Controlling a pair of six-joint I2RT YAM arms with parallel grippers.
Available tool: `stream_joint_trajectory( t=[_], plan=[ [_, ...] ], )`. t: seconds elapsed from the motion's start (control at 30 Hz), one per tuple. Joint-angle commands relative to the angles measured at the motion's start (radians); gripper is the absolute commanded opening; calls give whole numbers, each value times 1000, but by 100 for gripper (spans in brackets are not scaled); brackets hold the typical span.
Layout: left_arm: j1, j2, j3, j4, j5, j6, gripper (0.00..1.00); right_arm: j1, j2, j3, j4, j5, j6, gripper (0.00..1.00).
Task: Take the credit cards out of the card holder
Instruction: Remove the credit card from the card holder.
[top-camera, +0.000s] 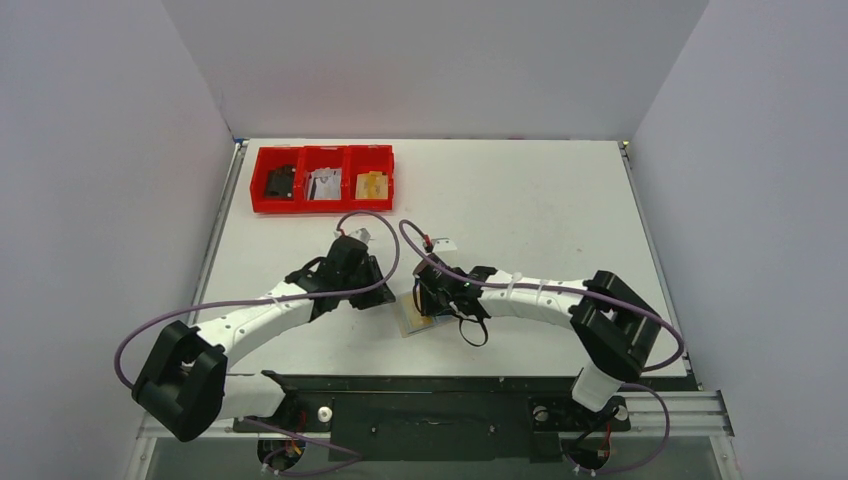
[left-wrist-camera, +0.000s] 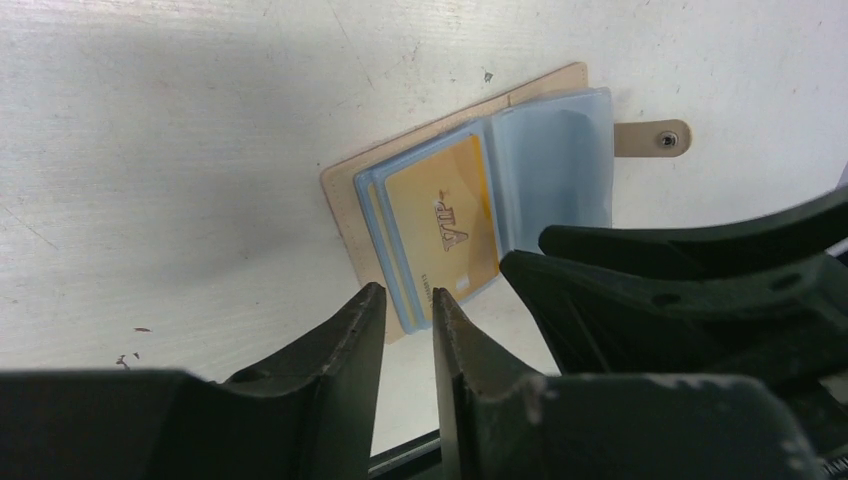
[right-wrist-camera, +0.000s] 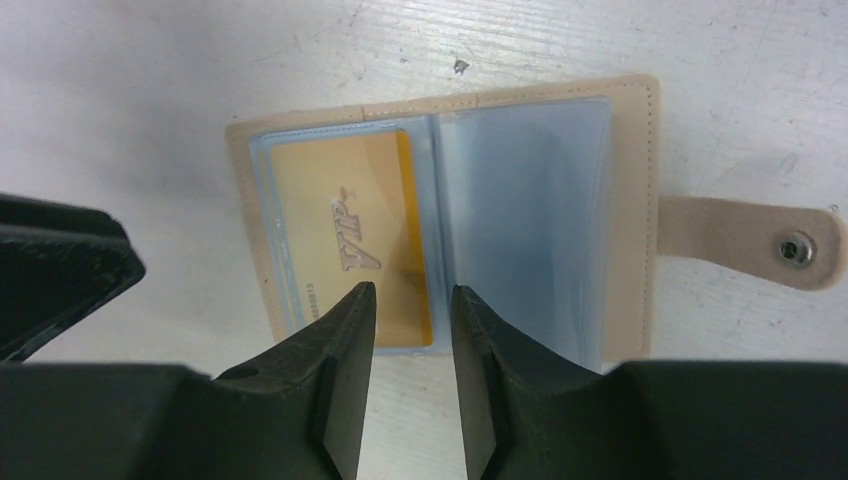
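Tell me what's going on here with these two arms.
The card holder lies open on the table, with a gold card tucked inside. Both grippers are down at its near edge: the left gripper at a corner, the right gripper near the fold. Each has its jaws narrowly apart. No card is out yet. A red tray sits at the far left.

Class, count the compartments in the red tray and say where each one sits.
3, in a row along the red tray: the left one holds a dark item, the middle a pale item, the right a yellowish block.
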Motion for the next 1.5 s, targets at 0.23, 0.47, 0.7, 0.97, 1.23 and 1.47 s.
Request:
stream_joint_trajectory(
  t=[0.23,0.47,0.7,0.97,1.23,1.47],
  plan=[
    [-31,109,36,76,44,35,11,-45,47,-36,162,-86,38,31],
    [-59,194,63,100,51,39,10,-64,41,-105,232,-130,90,31],
    [-72,246,87,115,44,47,10,-78,11,-175,312,-208,150,32],
    [-80,295,113,92,24,66,9,-79,-28,-260,453,-285,248,33],
    [-106,357,156,45,-9,85,8,-127,-93,-355,544,-301,300,33],
    [-136,399,172,19,-24,79,6,-204,-111,-496,778,-381,371,35]
  ],
)
